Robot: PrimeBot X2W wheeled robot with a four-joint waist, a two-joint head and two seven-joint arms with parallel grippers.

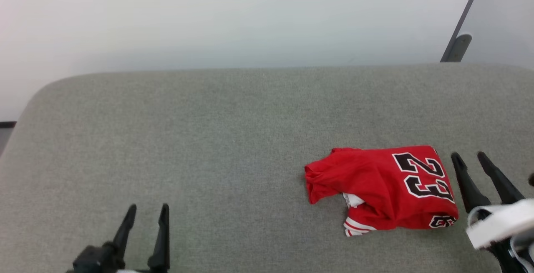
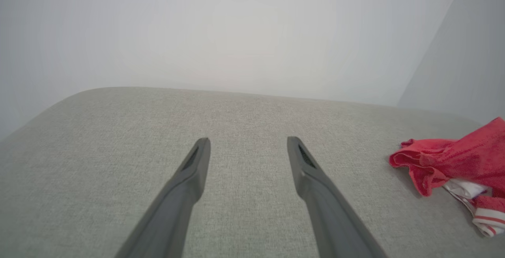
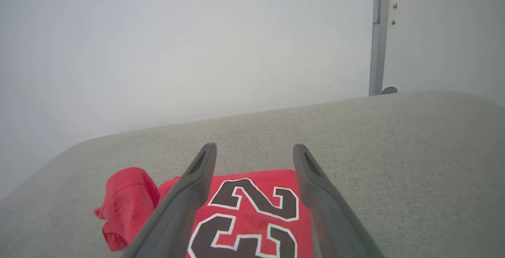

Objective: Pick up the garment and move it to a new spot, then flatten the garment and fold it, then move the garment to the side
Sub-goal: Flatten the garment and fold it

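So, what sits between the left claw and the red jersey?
Nothing: only bare grey upholstery runs from the left claw to the jersey. The head view shows that whole stretch, and the left wrist view agrees.

The garment (image 1: 375, 189) is soft cloth, red and a bit crinkly, with no shine. Its black number looks flat and smooth (printed or sewn on, hard to tell which). The white striped edge peeking out is cloth too. The grey surface (image 1: 208, 139) under it is rough woven cloth, fuzzy and dull. The left gripper (image 1: 149, 207) and the right gripper (image 1: 467, 155) have dark fingers that look like smooth, dull plastic. The wall (image 1: 250, 14) behind is plain, smooth and matt. The thin grey post (image 3: 378, 33) looks like painted metal.
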